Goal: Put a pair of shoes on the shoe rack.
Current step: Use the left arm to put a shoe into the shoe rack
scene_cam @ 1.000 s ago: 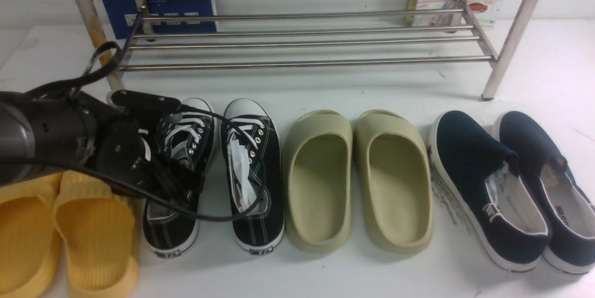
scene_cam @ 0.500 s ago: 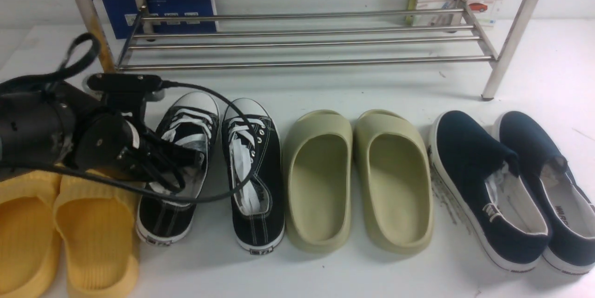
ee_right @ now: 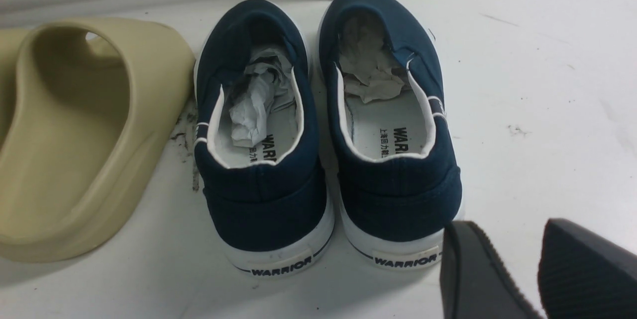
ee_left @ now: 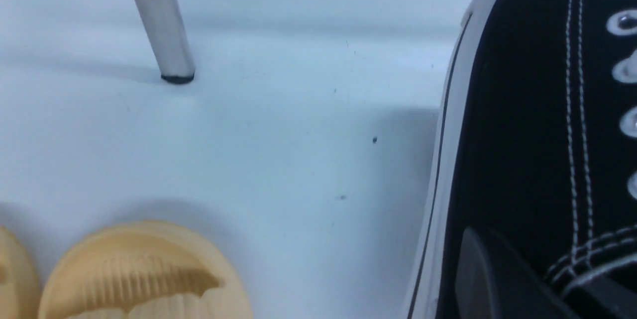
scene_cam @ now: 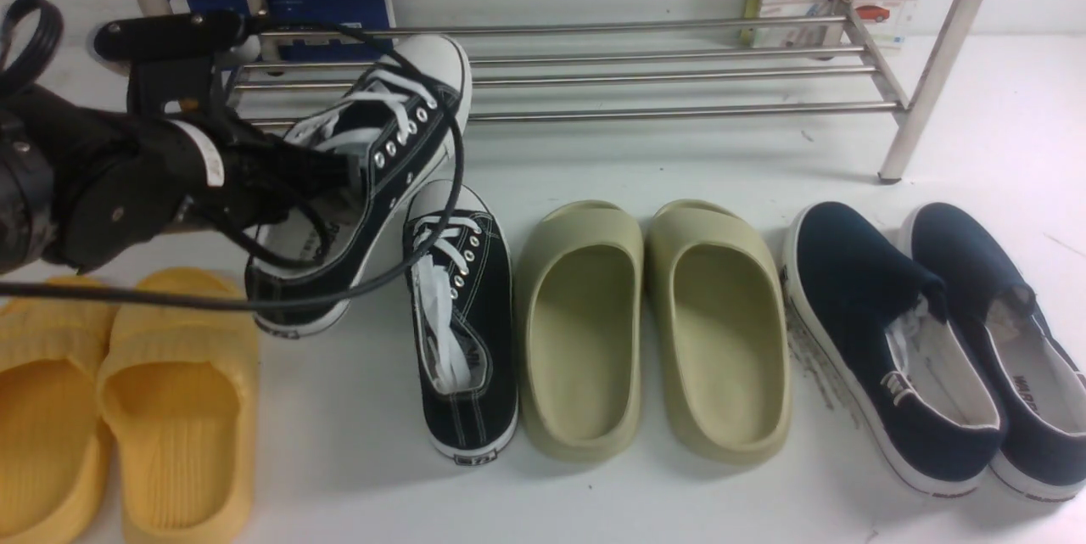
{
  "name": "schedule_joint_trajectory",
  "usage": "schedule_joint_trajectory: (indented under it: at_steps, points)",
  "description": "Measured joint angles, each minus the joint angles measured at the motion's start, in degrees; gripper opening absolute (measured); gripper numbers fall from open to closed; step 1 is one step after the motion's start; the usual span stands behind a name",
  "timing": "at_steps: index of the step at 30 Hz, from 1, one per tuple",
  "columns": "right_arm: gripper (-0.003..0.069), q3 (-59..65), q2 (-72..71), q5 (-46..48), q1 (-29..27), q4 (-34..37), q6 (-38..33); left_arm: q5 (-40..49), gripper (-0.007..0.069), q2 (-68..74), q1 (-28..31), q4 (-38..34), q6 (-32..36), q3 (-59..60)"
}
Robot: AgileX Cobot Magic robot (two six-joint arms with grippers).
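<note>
Left tool (scene_cam: pixel 327 175) is gripping one black sneaker (scene_cam: pixel 373 162) by its side, holding it tilted above the bench (scene_cam: pixel 645 501), toe up. Right tool (ee_right: pixel 522 259) is hanging open near the navy slip-ons (ee_right: pixel 259 199). The second sneaker (scene_cam: pixel 462 315) is lying on the bench; behind, the shoe rack (scene_cam: pixel 551 69) is standing.

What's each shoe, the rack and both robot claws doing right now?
lifted sneaker: off the floor, toe tilted up
left gripper: shut on lifted sneaker
other sneaker: flat on floor
shoe rack: upright, visible rails bare
olive slippers: on floor
navy slip-ons: on floor, paper-stuffed
yellow slippers: on floor
right gripper: open, holding nothing
</note>
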Motion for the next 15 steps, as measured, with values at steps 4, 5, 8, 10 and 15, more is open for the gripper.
schedule_joint_trajectory:
  at_steps: [4,5,8,10,15]
  points:
    - [0.0239,0.0,0.0,0.0,0.0,0.0,0.0,0.21,-0.0013,3.71,2.12,0.14,-3.66,-5.05]
    - [0.0239,0.0,0.0,0.0,0.0,0.0,0.0,0.53,-0.0013,5.17,2.65,0.41,-3.79,-6.17]
    - [0.0239,0.0,0.0,0.0,0.0,0.0,0.0,0.6,-0.0013,8.3,3.07,1.08,-3.85,-8.92]
    - [0.0239,0.0,0.0,0.0,0.0,0.0,0.0,0.41,-0.0013,10.36,3.07,1.14,-3.98,-10.5]
    - [0.0239,0.0,0.0,0.0,0.0,0.0,0.0,-1.16,-0.0013,14.55,3.02,0.65,-6.28,-12.58]
